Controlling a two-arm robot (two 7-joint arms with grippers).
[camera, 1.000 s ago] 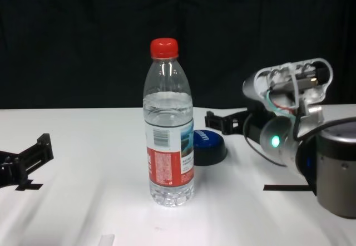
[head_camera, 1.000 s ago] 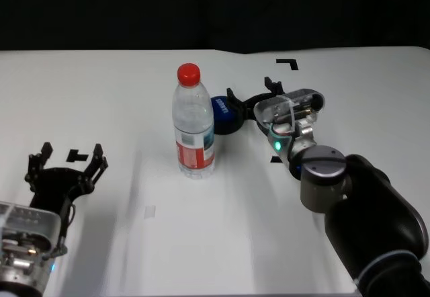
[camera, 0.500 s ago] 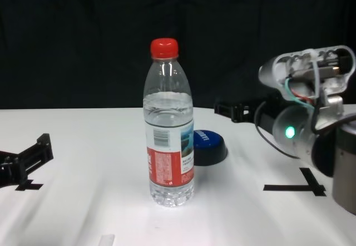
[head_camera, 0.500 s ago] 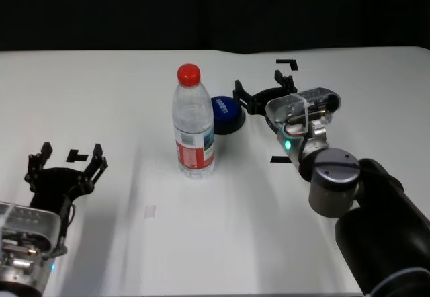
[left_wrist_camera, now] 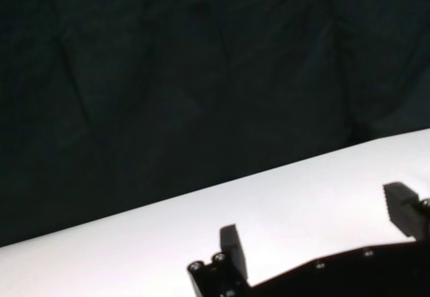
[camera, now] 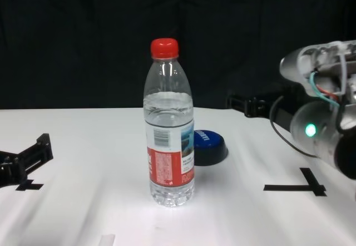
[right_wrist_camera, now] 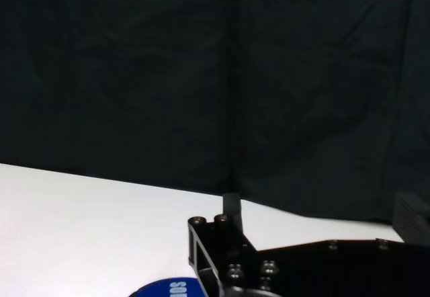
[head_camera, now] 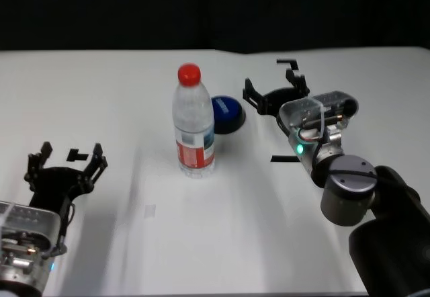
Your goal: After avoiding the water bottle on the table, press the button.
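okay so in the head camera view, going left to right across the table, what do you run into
left gripper, open → water bottle → button, just behind the bottle's right side → right gripper, open, just right of the button → black cross tape mark on the table.

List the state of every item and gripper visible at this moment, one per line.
water bottle: upright on the table, red cap on, untouched.
button: on the table behind and right of the bottle, nothing touching it.
right gripper: open, empty, hovering to the right of the button.
left gripper: open, empty, parked at the near left of the table.
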